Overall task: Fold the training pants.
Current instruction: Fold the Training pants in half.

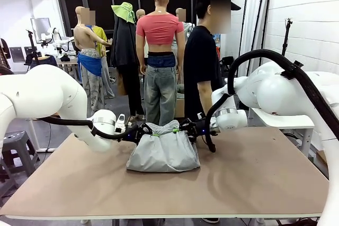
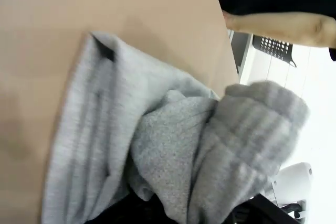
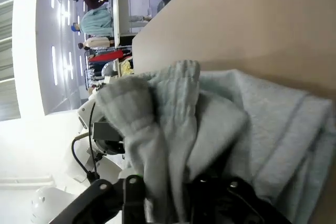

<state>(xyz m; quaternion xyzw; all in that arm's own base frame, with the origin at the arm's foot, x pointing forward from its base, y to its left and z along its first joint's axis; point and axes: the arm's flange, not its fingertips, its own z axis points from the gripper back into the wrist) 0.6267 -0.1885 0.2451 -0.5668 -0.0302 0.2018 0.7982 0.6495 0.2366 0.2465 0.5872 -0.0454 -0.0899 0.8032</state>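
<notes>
The training pants (image 1: 163, 153) are soft matt grey jersey cloth, ribbed at the waistband; the table (image 1: 254, 175) is smooth matt tan board.

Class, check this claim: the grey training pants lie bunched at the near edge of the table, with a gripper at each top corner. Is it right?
Not quite. The front view shows the training pants toward the table's far side, near the person. The left gripper and right gripper are indeed at its top corners.
</notes>
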